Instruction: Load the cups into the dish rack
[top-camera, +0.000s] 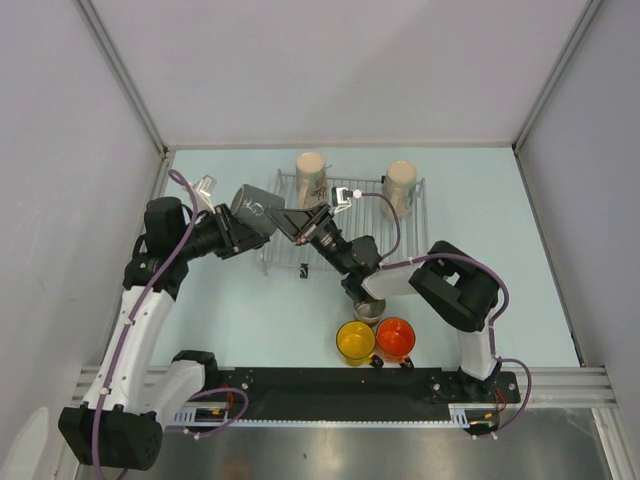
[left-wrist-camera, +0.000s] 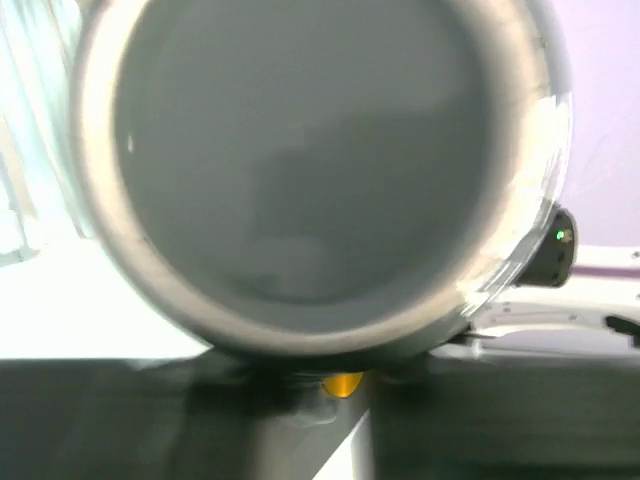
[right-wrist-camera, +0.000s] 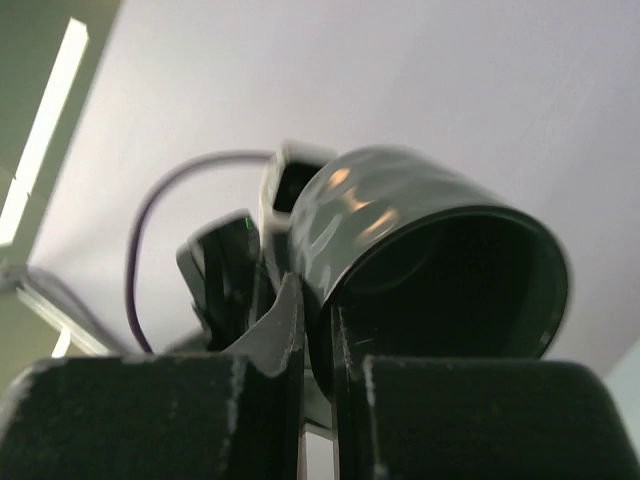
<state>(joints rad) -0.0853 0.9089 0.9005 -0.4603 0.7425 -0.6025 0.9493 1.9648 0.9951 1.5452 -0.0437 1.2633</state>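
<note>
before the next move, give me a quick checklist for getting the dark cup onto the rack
1. Dark cup off the table: ok.
2. Right claw pinching its rim: ok.
3. Left claw grip on it: cannot tell, fingers hidden.
4. Dish rack free between left cream cup and right cream cup: ok.
5. Steel cup under the right arm, clear of it: cannot tell.

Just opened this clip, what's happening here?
Both arms meet at the dark cup, which is in the air on its side by the left edge of the dish rack. The right gripper pinches its rim. The left gripper sits at its other end, grip unclear. It looks like a handover. Two cream cups stand on the rack. The steel cup, yellow cup and orange cup wait on the table.
</note>
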